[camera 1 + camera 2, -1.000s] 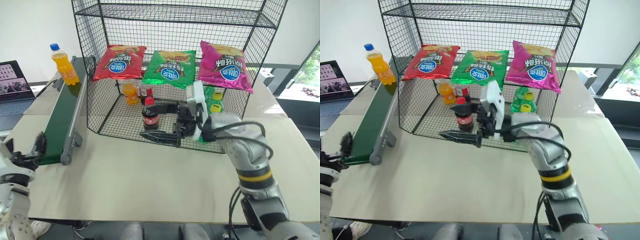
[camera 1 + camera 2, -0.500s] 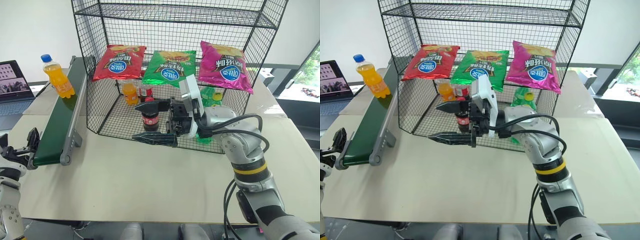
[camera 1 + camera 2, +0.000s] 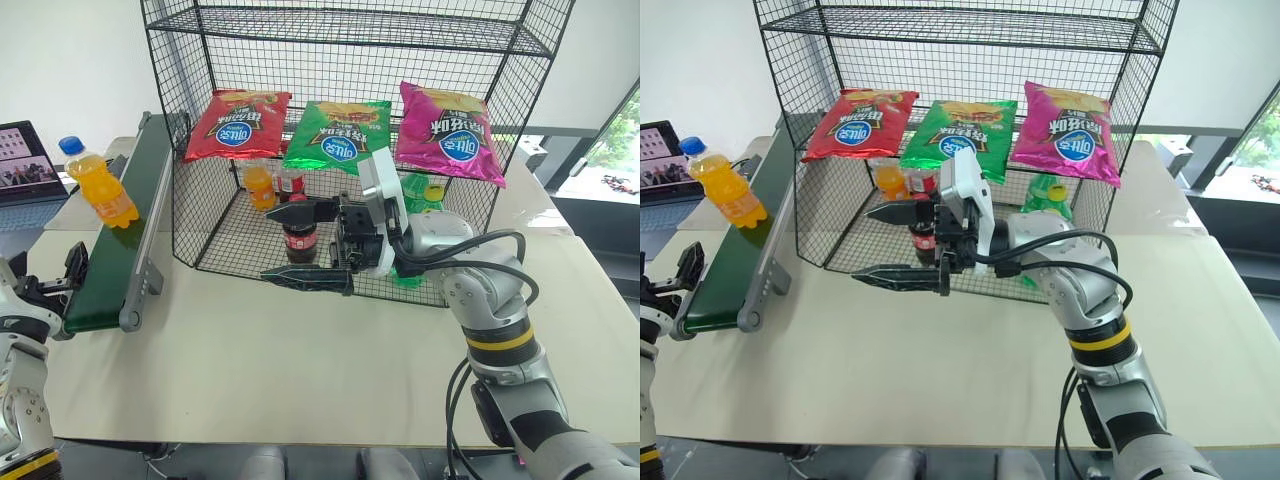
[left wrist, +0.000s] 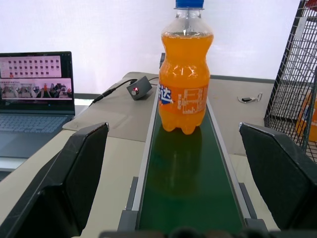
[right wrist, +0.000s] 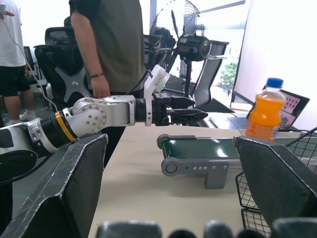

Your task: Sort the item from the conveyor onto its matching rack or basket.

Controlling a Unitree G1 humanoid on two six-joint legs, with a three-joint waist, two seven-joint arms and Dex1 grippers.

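Note:
The item, an orange soda bottle with a blue cap, stands upright on the dark green conveyor, about halfway along it. My left gripper is open at the belt's near end, level with it. In the left wrist view the bottle stands ahead between the two spread fingers, apart from them. My right gripper is open and holds nothing. It points left in front of the lower tier of the black wire rack.
Red, green and pink snack bags lie on the rack's middle tier. A cola bottle, an orange bottle and green bottles stand below. A laptop sits at far left. A person stands beyond the table.
The orange soda bottle has ridden down the belt toward its near end. My left gripper has edged in toward the belt's end. The right gripper has shifted slightly left and stays open.

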